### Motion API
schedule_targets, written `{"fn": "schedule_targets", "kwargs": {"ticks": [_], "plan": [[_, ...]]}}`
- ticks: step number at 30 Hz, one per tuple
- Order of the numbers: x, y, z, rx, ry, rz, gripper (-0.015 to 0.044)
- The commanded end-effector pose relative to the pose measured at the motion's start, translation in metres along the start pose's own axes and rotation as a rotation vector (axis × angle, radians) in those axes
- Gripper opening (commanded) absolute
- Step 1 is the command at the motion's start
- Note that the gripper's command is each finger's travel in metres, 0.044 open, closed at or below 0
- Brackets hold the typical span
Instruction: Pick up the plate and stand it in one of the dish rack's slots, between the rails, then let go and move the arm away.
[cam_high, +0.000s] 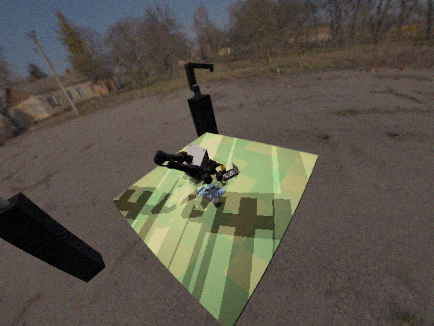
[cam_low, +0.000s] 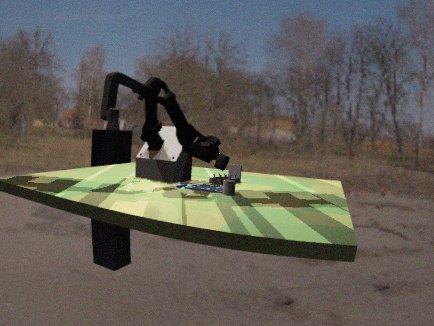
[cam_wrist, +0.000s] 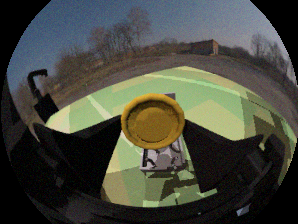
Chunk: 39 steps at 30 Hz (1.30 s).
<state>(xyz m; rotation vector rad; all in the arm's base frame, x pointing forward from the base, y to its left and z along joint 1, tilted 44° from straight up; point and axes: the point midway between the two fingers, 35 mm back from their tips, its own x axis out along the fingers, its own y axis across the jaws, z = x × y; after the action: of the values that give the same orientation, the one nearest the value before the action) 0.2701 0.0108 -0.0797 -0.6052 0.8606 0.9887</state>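
Observation:
The plate (cam_wrist: 153, 120) is a small yellow-orange disc; in the top view it shows only as a yellow spot (cam_high: 221, 168). My gripper (cam_wrist: 152, 120) (cam_high: 220, 170) (cam_low: 222, 161) is shut on the plate, its dark fingers on either side of the rim. It holds the plate tilted, a little above the green table. The dish rack (cam_high: 230, 173) (cam_low: 219, 179) (cam_wrist: 162, 157) is a small dark, mottled piece with short upright rails. It lies just below and beyond the plate. The plate does not touch the rack.
A flat blue item (cam_high: 211, 191) (cam_low: 202, 187) and a small dark cylinder (cam_low: 228, 187) lie on the green patterned table (cam_high: 280, 210) (cam_low: 280, 215) beside the rack. The arm's grey base block (cam_low: 162, 157) stands behind. A black post (cam_high: 202, 112) (cam_low: 111, 147) rises at the table's far edge.

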Motion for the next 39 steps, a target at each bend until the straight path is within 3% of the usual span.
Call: {"fn": "schedule_targets", "kwargs": {"ticks": [1,16,39], "plan": [[-0.004,0.000,-0.001,-0.086,-0.052,-0.032,0.0000],[-0.010,-0.002,-0.003,-0.225,-0.118,-0.093,0.0000],[0.022,-0.012,-0.047,-0.222,-0.108,-0.092,0.0000]]}}
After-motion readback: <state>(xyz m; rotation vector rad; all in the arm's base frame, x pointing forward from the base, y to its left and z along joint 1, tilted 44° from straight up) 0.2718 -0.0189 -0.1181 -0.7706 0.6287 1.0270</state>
